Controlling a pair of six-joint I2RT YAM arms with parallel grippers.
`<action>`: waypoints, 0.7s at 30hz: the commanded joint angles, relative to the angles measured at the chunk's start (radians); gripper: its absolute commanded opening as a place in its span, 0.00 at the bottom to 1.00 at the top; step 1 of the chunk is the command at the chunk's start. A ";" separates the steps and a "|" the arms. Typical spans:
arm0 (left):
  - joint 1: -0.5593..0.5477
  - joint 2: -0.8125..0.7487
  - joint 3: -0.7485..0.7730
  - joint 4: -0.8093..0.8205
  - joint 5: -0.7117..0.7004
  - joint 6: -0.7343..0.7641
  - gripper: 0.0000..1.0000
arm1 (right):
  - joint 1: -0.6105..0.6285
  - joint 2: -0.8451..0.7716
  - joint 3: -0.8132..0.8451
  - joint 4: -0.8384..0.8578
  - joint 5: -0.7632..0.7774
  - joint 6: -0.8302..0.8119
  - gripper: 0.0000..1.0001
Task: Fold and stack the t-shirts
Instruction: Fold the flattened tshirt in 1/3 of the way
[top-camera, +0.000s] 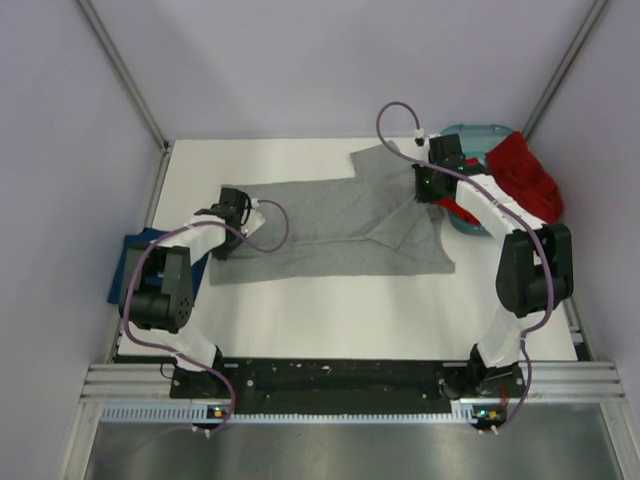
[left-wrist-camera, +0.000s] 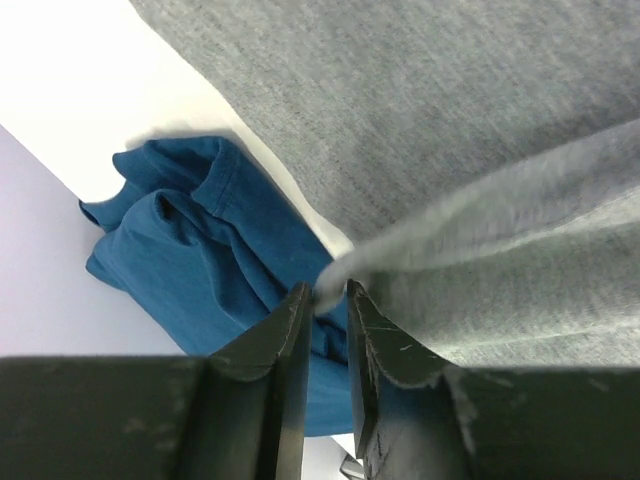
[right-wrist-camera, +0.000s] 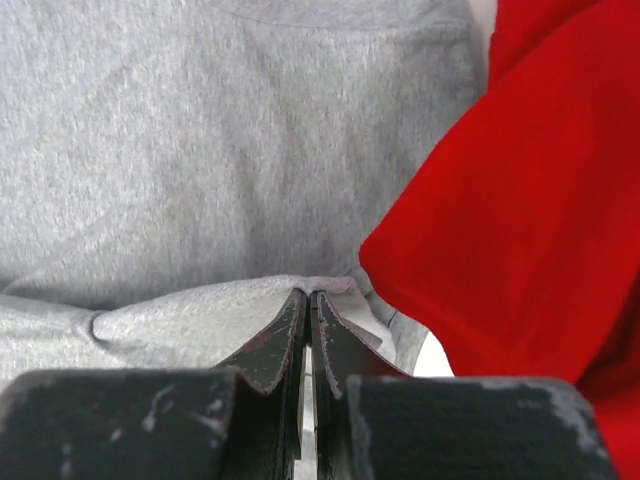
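**A:** Left gripper (left-wrist-camera: 328, 297), jaws?

**B:** Parted by a narrow slit, with scuffed black fingers (left-wrist-camera: 290, 340). A raised fold of the heather grey t-shirt (left-wrist-camera: 450, 130) runs right down to the tips. Cannot tell whether the fold is caught between them.

**A:** Around the tips?

**B:** Under them and off to their left is a blue t-shirt (left-wrist-camera: 200, 270), crumpled, its near edge meeting the grey one. Past it is the white table (left-wrist-camera: 90, 70). Straight ahead of the tips the grey cloth lies flat and plain.

**A:** Right gripper (right-wrist-camera: 308, 297)?

**B:** Jaws pressed together, pinching a low ridge of the grey t-shirt at the very tips. Just to the right of the jaws is a bright red t-shirt (right-wrist-camera: 520, 200), plain, its edge lying against the grey. Ahead of the tips the grey is smooth, and a curved stitched seam crosses it at the far end.

**A:** From overhead?

**B:** The grey t-shirt is spread across the table between the two grippers. The left gripper is at its left end and the right one at its far right corner, where the cloth is rumpled. The blue shirt sits beneath the left arm at the table's left edge. The red one drapes over the rim of a teal plastic basket (top-camera: 470, 132), just right of the right gripper.
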 joint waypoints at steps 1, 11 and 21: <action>0.008 0.008 0.024 0.067 -0.083 -0.028 0.34 | -0.002 0.067 0.090 0.038 -0.038 -0.008 0.04; 0.013 -0.059 0.219 -0.023 0.001 -0.094 0.50 | 0.003 0.038 0.186 -0.020 -0.026 0.090 0.56; 0.011 -0.179 -0.058 -0.064 0.118 -0.036 0.34 | 0.157 -0.087 -0.175 -0.025 -0.110 0.325 0.54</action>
